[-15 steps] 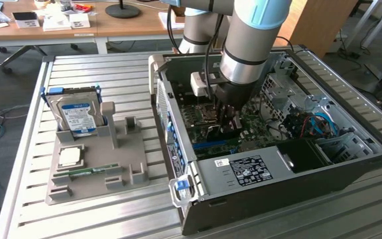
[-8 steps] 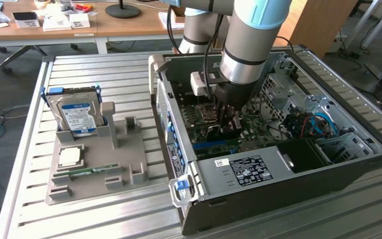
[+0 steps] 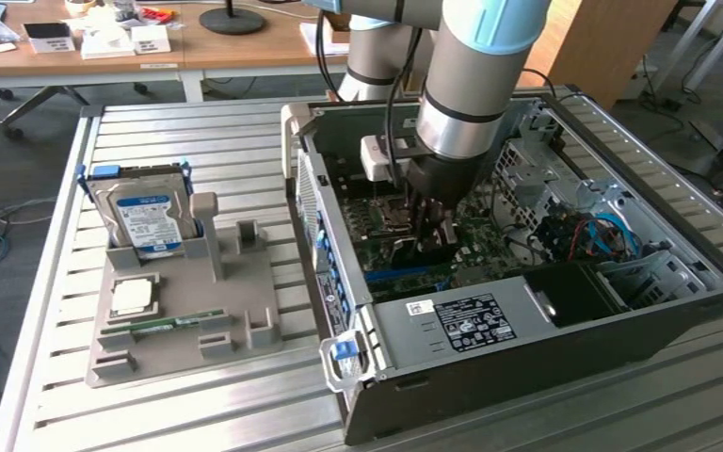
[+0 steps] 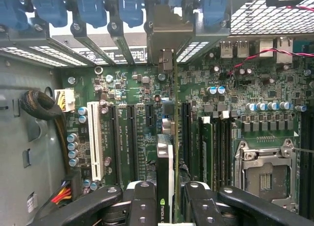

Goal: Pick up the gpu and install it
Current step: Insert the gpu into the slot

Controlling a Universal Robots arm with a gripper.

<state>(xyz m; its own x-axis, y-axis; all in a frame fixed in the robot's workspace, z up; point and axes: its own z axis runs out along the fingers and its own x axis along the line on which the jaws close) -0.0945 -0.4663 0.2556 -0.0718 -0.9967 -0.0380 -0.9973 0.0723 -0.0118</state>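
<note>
**Green-edged gpu (image 4: pixel 165 172) clamped in my gripper (image 4: pixel 169 207): insp. note**

Gripper was clenched on the gpu, fingers (image 4: pixel 142 200) pinching both faces so the card stood edge-on to the motherboard (image 4: pixel 127 84), its metal bracket (image 4: pixel 169 32) toward the rear slot covers (image 4: pixel 117 37), presumably for a straight push. Gpu sat inside the case (image 3: pixel 525 377), lined along the black slots (image 4: pixel 186 133). Clearance: tight btwn neighbouring slots; capacitors (image 4: pixel 72 145) and CPU socket (image 4: pixel 267 174) well apart. Case side was open, so upward room looked free. Whether fully seated, I couldn't tell.

Table (image 3: pixel 211 132) ribbed bare metal; gpu (image 4: pixel 165 177) bracket smooth silvery metal.
</note>
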